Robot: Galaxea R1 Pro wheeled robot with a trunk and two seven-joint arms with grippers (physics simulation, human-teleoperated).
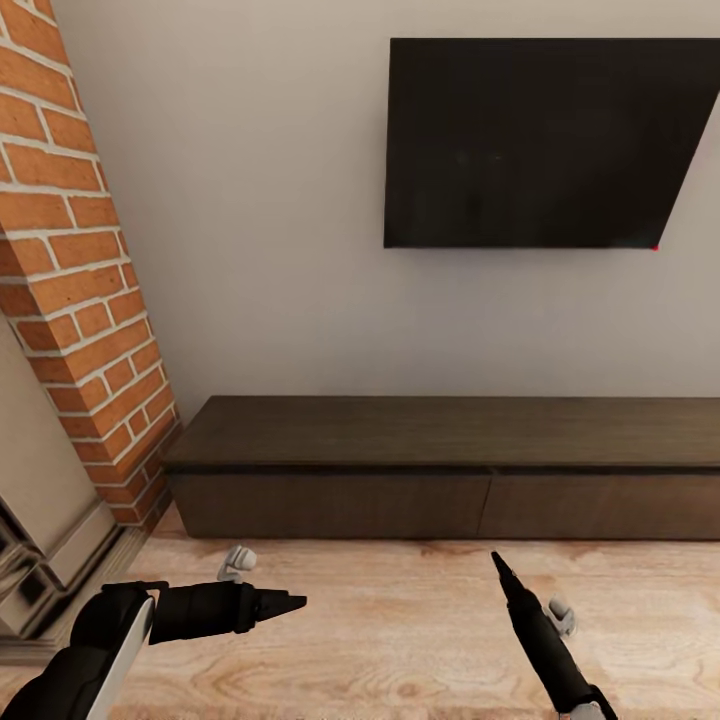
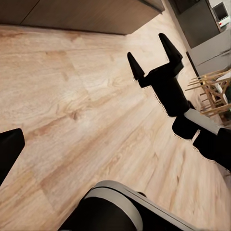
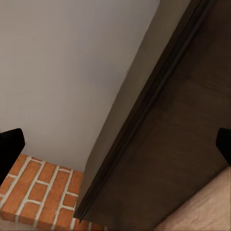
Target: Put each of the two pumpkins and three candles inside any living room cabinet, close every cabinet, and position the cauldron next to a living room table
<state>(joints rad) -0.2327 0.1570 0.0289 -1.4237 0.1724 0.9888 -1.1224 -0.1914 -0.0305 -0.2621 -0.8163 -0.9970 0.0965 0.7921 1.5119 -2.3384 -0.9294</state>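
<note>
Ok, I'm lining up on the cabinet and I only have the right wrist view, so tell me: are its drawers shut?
Observer: Yes. In the head view both drawer fronts of the cabinet sit flush and closed.
Operator: Is my right gripper carrying anything?
Observer: No. The left wrist view shows the right gripper with its fingers apart and nothing between them.
Operator: What's on the wall above the cabinet?
Observer: A dark television hangs there.

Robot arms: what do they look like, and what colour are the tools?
Both tools are black. The right tool has two pointed, wedge-shaped fingers on a black block, joined to a pale grey wrist segment. The left tool tapers to a tip from a black cylinder, with a white panel farther back.
</note>
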